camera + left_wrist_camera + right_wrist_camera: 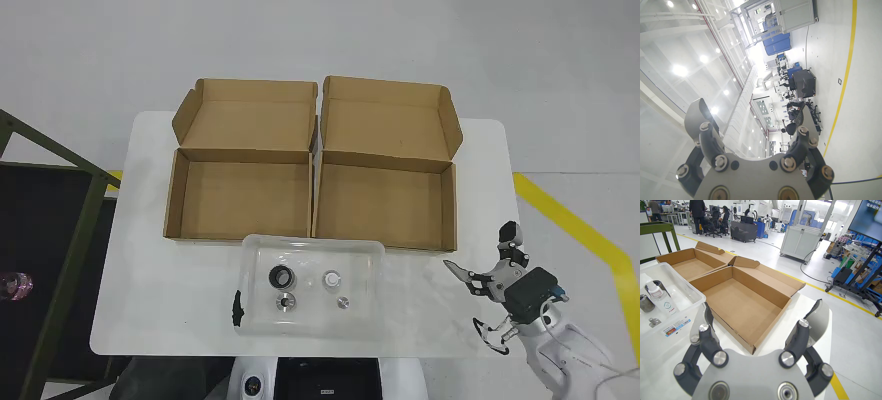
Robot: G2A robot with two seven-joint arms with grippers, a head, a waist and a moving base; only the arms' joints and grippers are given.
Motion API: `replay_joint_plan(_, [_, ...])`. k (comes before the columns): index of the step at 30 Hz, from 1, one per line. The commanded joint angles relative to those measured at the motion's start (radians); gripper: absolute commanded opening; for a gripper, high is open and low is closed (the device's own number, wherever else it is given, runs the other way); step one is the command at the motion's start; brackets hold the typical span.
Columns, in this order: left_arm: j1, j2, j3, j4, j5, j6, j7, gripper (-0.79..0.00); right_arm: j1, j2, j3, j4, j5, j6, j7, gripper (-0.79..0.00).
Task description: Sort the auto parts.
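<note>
A clear plastic tray [362, 262] at the table's front middle holds a black ring-shaped part [283, 277], a small white bottle [331, 279], a metal cylinder [286, 302] and a small metal part [343, 302]. My right gripper [465, 295] hovers open and empty over the table's front right corner, to the right of the tray. In the right wrist view the right gripper [762, 304] faces the cardboard boxes, with the tray [687, 294] with the bottle [659, 298] and metal cylinder [645, 303] at the left edge. My left gripper [751, 104] is open, empty and aimed up at the hall.
Two open cardboard boxes stand side by side behind the tray, the left box [240, 200] and the right box [385, 205], both empty with lids folded back. A green metal frame [60, 200] stands off the table's left edge. A small dark piece [237, 308] sits at the tray's left edge.
</note>
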Motion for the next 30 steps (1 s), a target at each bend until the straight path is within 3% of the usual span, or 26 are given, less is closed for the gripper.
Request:
replay_joint_plan(1, [0.000,0.000,0.000,0.000,0.000,0.000,0.000,-0.001,0.000,0.000,0.000,0.000,0.000,0.000,0.000,0.000])
replay_joint_plan(14, [0.000,0.000,0.000,0.000,0.000,0.000,0.000,0.000,0.002,0.000,-0.005,-0.004,-0.002,-0.004,0.012,0.000])
replay_joint_plan(30, [0.000,0.000,0.000,0.000,0.000,0.000,0.000,0.000,0.097,0.024,-0.143,-0.123,0.035,-0.273,0.309,0.000])
